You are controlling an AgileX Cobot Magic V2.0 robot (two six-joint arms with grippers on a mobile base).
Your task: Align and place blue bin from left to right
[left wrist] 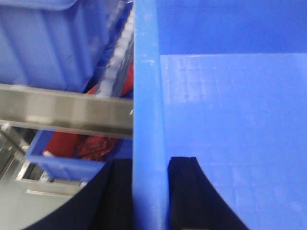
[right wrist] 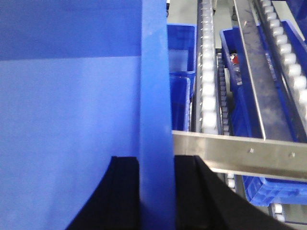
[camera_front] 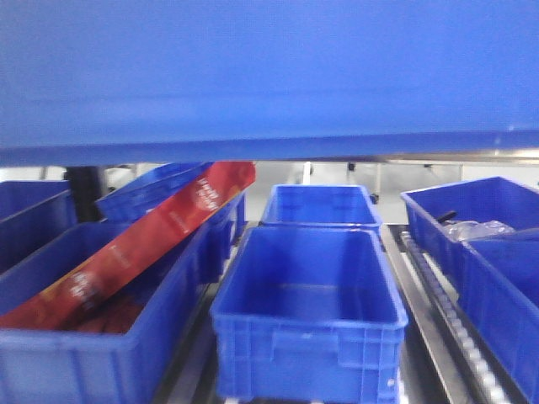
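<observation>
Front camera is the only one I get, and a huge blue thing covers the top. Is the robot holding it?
Observer: Yes. In the left wrist view the left gripper grips the blue bin by its wall, one black jaw inside and one outside.
Operator: And the other arm?
Observer: Same thing. The right gripper is shut on the wall at the other side.
Operator: Is anything in it?
Observer: The part of its inside that the wrist views show is bare.
</observation>
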